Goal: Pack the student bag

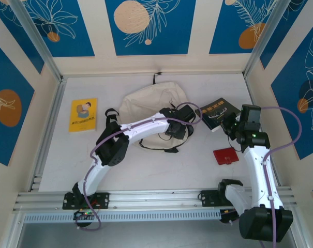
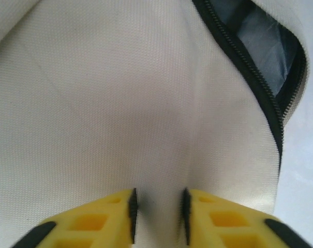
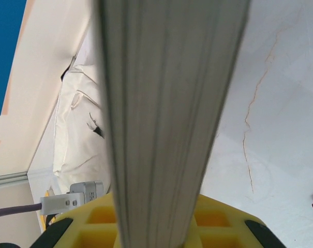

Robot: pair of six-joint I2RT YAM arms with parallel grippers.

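Bag place: we find the student bag lying flat mid-worktop, nearer the far edge.
Bag look: limp, creased cream cloth; black zip parted, grey lining showing.
Left claw: narrow, down on the cloth beside the zip, still closing over a fold.
Right claw: clamped on a dark paperback, page edge facing its camera.
Key relation: the bag lies left of the right claw, just beside the paperback; we judge the paperback must go leftward, long side along the zip mouth.
Nearer arm: left, already on the bag.
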